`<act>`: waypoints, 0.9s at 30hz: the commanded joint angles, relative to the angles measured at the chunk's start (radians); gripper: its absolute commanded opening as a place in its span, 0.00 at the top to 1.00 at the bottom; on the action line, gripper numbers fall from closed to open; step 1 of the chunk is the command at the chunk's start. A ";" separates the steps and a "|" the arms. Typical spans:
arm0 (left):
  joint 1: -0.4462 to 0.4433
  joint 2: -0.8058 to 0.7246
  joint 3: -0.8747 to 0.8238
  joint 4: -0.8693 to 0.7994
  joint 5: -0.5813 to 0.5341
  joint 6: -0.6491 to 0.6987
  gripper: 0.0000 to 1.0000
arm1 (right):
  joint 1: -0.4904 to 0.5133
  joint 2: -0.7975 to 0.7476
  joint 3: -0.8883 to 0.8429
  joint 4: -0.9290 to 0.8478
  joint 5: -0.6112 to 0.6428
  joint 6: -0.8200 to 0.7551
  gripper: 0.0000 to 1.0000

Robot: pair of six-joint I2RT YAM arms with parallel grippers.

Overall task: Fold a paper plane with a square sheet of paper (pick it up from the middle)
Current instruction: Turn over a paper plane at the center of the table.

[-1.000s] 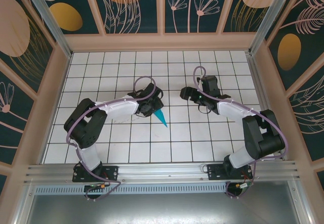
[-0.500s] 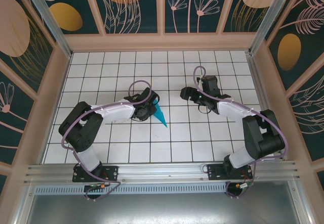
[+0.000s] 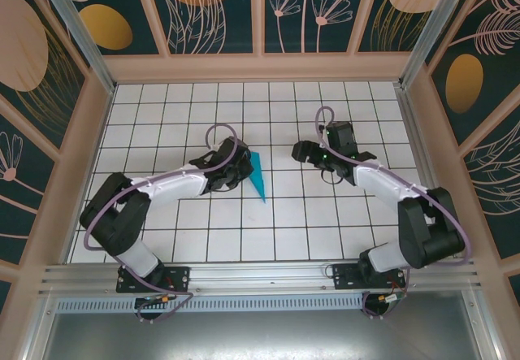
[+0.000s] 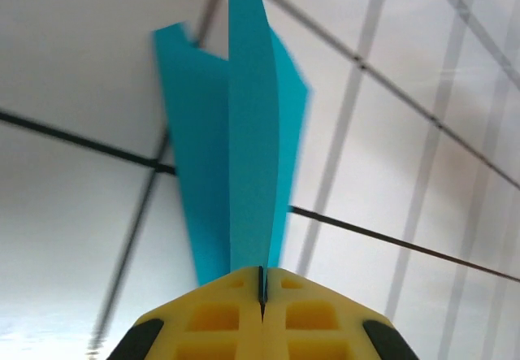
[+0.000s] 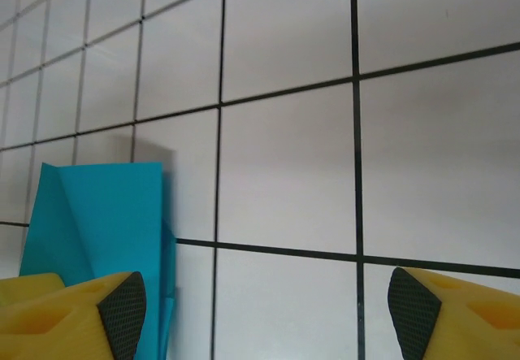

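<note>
The paper plane is a slim cyan-blue dart on the tiled floor near the middle, its point toward the near edge. My left gripper is at its left side. In the left wrist view the yellow fingers are pressed together, and the raised centre fold of the paper plane runs straight into the seam between them. My right gripper stands open about one tile to the right of the plane. In the right wrist view the paper plane lies beyond the left fingertip, and bare tile lies between the right gripper's pads.
The white tiled floor is boxed in by wooden-framed walls at the back and on both sides. An aluminium rail with both arm bases runs along the near edge.
My left gripper has gone from open to shut on the plane's centre fold, and its elbow has swung out left. The plane now shows longer and straighter. The right gripper has barely moved.
</note>
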 commanded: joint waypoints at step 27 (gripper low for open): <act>0.025 0.091 -0.273 0.495 0.275 0.065 0.97 | 0.258 0.136 0.008 0.007 -0.102 0.116 0.51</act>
